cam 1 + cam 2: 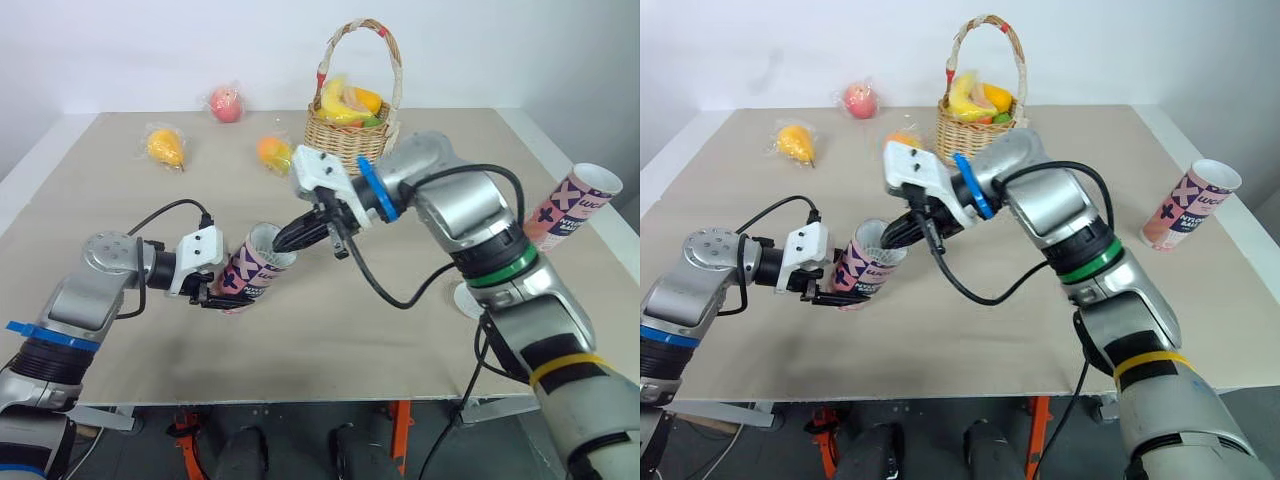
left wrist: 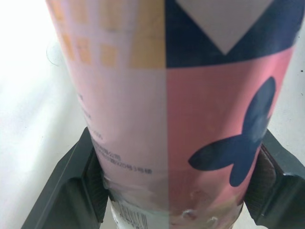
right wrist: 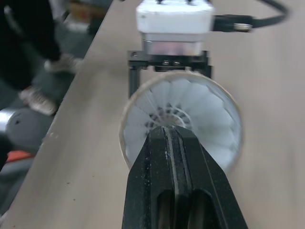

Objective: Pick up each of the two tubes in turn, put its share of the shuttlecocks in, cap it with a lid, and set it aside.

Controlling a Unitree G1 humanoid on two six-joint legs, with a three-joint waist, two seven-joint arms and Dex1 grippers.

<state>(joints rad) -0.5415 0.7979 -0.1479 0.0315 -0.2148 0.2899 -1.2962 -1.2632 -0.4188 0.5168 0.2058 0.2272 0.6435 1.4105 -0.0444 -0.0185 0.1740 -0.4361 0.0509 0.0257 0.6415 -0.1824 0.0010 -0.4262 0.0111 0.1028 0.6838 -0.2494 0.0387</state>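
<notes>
Tube (image 1: 250, 265) is pinched by your left gripper (image 1: 226, 297) over the middle-left of the table (image 1: 350, 340). Your right gripper (image 1: 281, 240), fingers pressed together, pokes its mouth.

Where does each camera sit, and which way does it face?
Eye views: on the head, facing forward and down over the table; left arm and right arm show.
Left wrist view: on the left wrist, facing the held tube; the left fingers show.
Right wrist view: on the right wrist, facing a shuttlecock in the tube's mouth; the right fingers show.
Shared: all see that tube.
</notes>
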